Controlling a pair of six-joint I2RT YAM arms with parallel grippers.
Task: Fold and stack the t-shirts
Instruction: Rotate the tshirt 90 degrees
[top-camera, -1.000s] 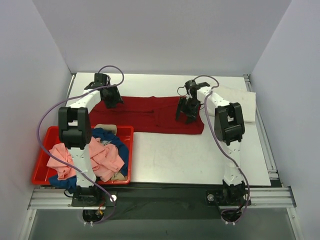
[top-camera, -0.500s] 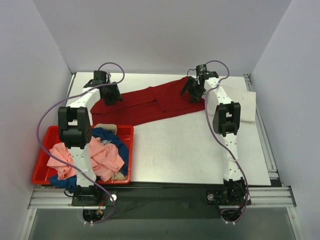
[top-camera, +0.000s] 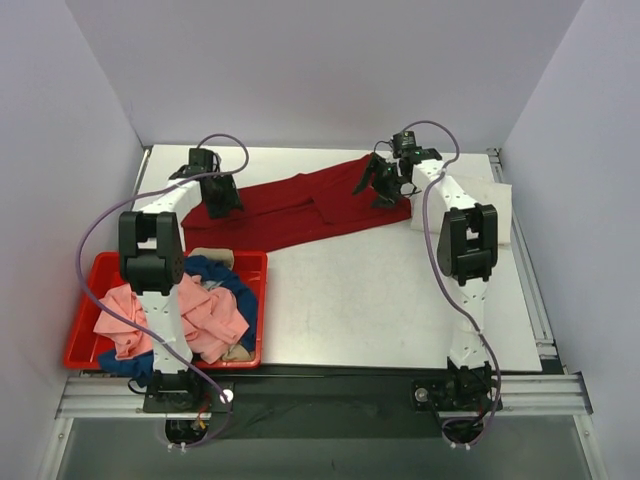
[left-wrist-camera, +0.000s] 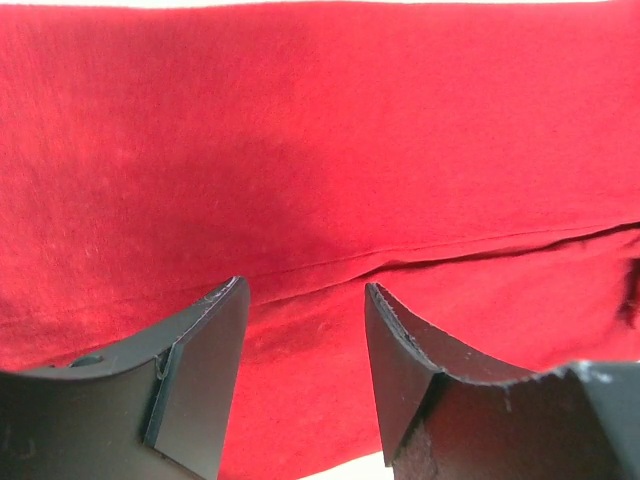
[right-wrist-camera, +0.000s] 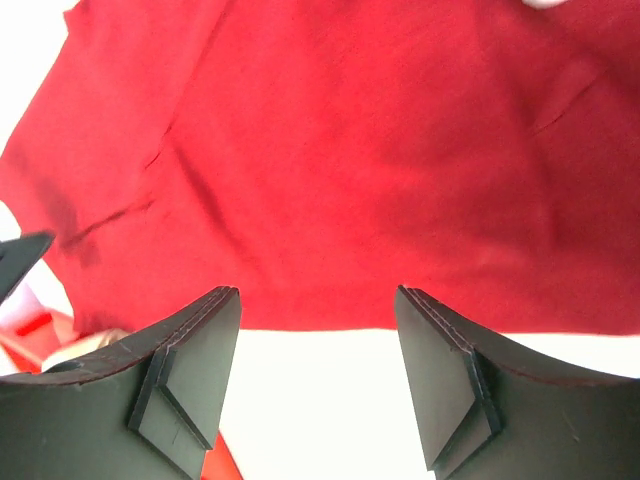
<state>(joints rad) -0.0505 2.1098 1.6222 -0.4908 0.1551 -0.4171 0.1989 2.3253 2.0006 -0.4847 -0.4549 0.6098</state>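
Red shirt (top-camera: 300, 205) lay spread on a slant across the far half of the table (top-camera: 400, 300), its right end near the far edge. Its near hem sat well apart from the table's near edge, and the bin (top-camera: 80, 320) sat just beside its left part. 2 arms reached out. Left gripper (left-wrist-camera: 303, 288) was over the shirt's left part, jaws apart, nothing between. Right gripper (right-wrist-camera: 316, 293) was over its right part, jaws apart too. Couldn't tell if the tips touched the cloth. Pink shirt (top-camera: 205, 315) and blue shirt (top-camera: 225, 280) lay heaped in the bin.
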